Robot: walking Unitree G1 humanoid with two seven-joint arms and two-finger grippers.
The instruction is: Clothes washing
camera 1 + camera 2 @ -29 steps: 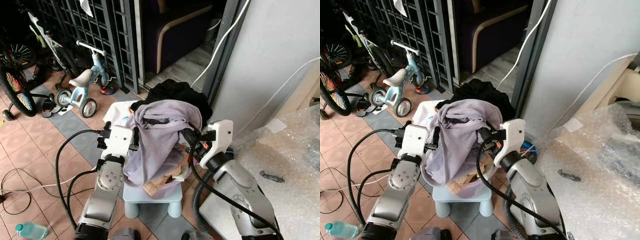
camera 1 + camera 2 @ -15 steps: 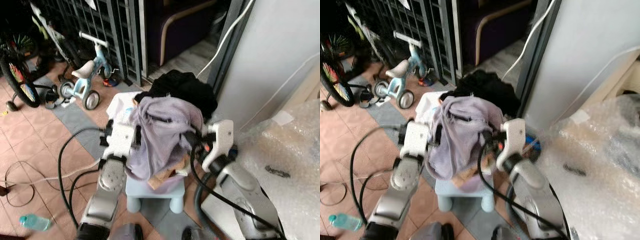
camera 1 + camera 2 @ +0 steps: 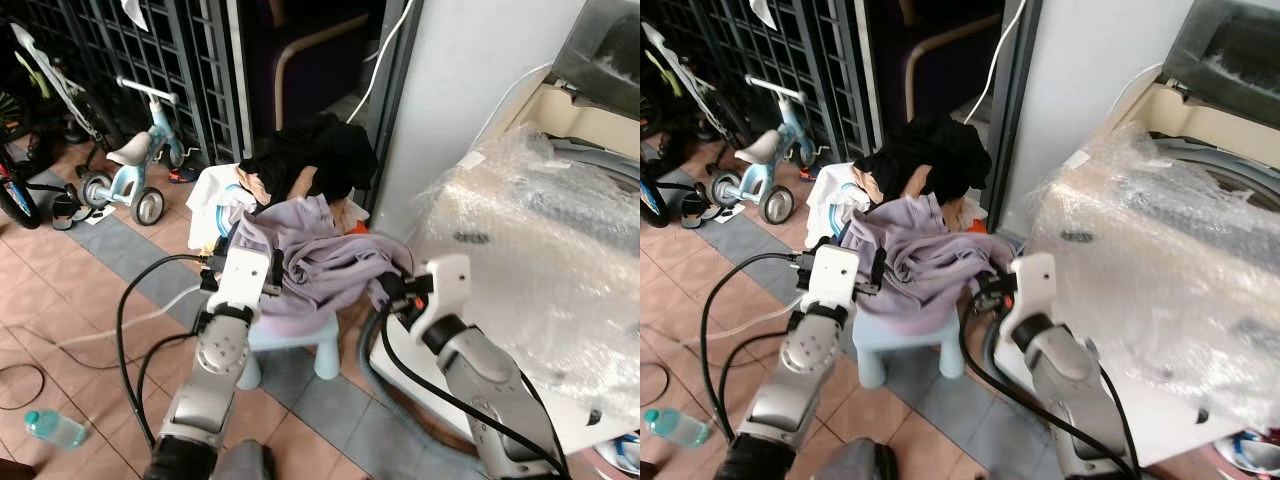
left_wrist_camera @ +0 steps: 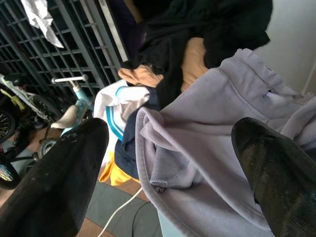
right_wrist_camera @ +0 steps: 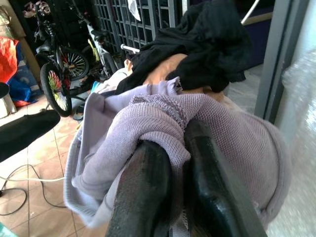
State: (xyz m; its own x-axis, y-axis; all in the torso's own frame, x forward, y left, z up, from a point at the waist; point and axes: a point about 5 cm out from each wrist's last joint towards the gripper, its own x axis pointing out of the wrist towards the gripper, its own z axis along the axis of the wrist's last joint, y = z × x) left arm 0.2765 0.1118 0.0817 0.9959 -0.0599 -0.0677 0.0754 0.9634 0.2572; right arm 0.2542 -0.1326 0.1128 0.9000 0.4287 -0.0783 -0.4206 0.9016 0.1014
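1. No brand, label or legible writing was seen on any item.
2. The lilac sweater (image 3: pixel 320 265) lay draped over the clothes pile on the pale blue stool (image 3: pixel 300 345), long axis running between the two end effectors.
3. The right end effector (image 5: pixel 173 187) was pinched shut on a sweater fold.
4. The left end effector (image 4: pixel 163 163) was spread wide, fingers (image 4: pixel 54 182) flanking the sweater's edge.
5. Black clothes (image 3: pixel 315 155) topped the pile; the bubble-wrapped washing machine (image 3: pixel 540 260) stood just beside it.
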